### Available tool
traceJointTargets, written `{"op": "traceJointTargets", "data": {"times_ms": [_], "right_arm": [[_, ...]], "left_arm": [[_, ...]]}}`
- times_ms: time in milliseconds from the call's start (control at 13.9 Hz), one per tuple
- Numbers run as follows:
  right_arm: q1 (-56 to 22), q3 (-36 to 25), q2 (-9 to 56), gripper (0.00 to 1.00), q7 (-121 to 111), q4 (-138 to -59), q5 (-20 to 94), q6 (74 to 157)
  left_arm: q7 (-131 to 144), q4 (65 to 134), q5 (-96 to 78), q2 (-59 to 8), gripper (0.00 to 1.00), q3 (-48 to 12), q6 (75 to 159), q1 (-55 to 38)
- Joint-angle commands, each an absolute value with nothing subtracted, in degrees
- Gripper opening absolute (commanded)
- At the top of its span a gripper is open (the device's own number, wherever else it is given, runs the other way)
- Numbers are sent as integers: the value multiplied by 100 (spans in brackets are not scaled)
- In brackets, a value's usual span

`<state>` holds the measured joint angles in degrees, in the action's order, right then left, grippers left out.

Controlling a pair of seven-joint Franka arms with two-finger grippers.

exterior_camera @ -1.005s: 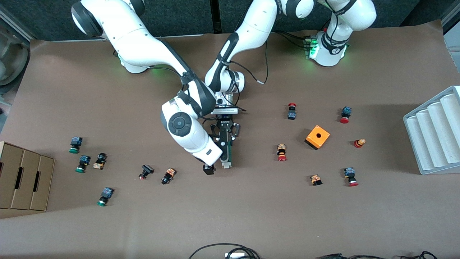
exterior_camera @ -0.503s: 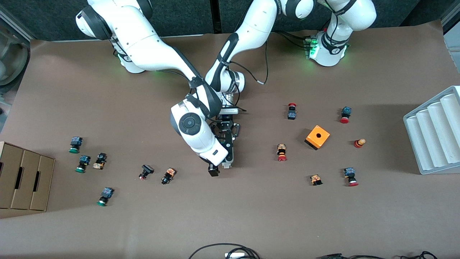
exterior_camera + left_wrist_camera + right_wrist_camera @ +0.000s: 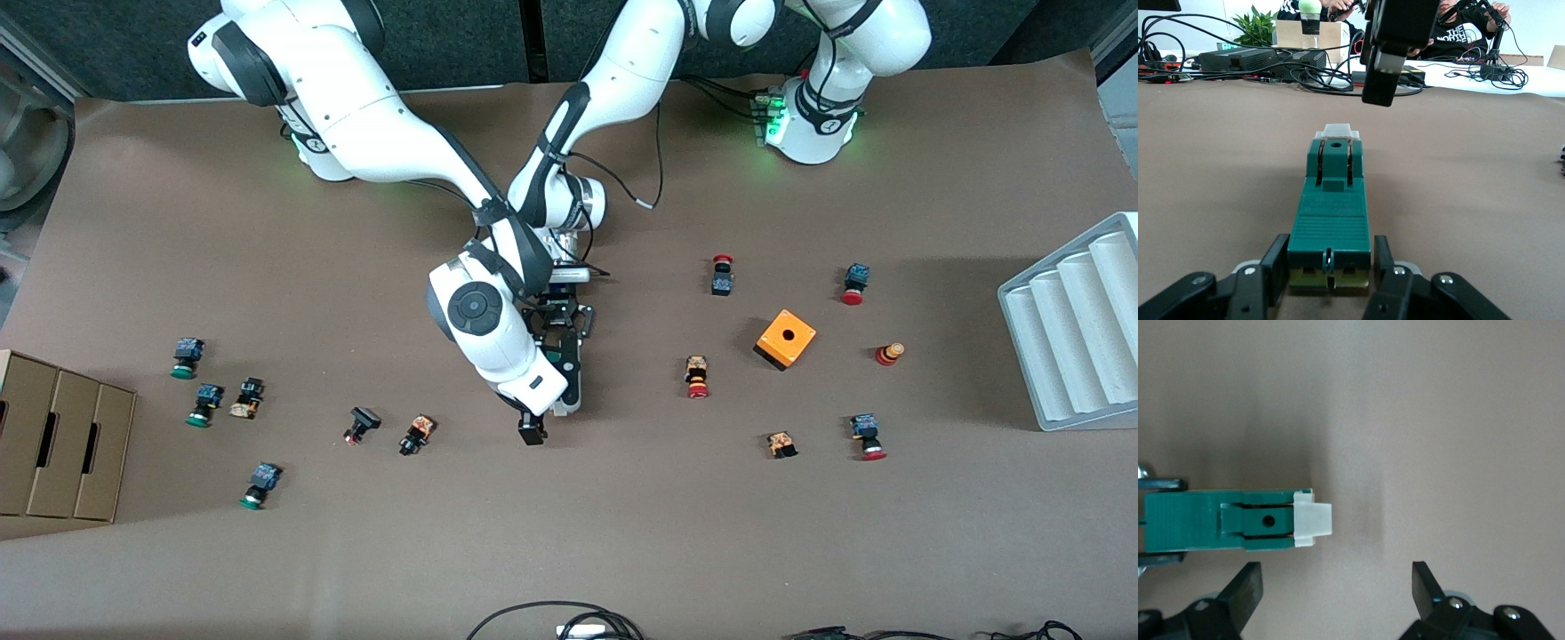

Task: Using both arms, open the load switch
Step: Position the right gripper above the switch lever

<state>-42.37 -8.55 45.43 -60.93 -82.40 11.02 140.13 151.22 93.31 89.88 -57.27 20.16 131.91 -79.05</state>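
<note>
The load switch (image 3: 572, 375) lies flat on the brown table near its middle, a narrow dark green block with its white end (image 3: 562, 409) toward the front camera. My left gripper (image 3: 561, 338) is shut on its other end; in the left wrist view the fingers (image 3: 1275, 267) press both sides of the green body (image 3: 1331, 200). My right gripper (image 3: 532, 432) hangs open over the table just past the white end. In the right wrist view its gripper (image 3: 1337, 587) has only bare table between the fingers, and the load switch (image 3: 1225, 520) lies beside them.
Red- and green-capped push buttons (image 3: 697, 377) lie scattered toward both ends of the table. An orange cube (image 3: 786, 339) sits toward the left arm's end, near a white ridged tray (image 3: 1076, 329). A cardboard box (image 3: 53, 444) stands at the right arm's end.
The right arm has swung toward the load switch, so its gripper now hangs closer to the white end. The left gripper and the switch have not moved.
</note>
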Motion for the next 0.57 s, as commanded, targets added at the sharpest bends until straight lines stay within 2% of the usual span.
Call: {"op": "traceJointTargets", "data": {"times_ms": [0,503], "right_arm": [[-4578,-1185,4825,100,-6039,-8051,1283,14317],[-4834,-1345,5053,100,-5774,-8051,1283,14554]], "left_arm": [[15240,9202,9070,-5871,58,2083,13175,-7937],[15240,9193,9070,-5906,58,2083,13104,-7937]]}}
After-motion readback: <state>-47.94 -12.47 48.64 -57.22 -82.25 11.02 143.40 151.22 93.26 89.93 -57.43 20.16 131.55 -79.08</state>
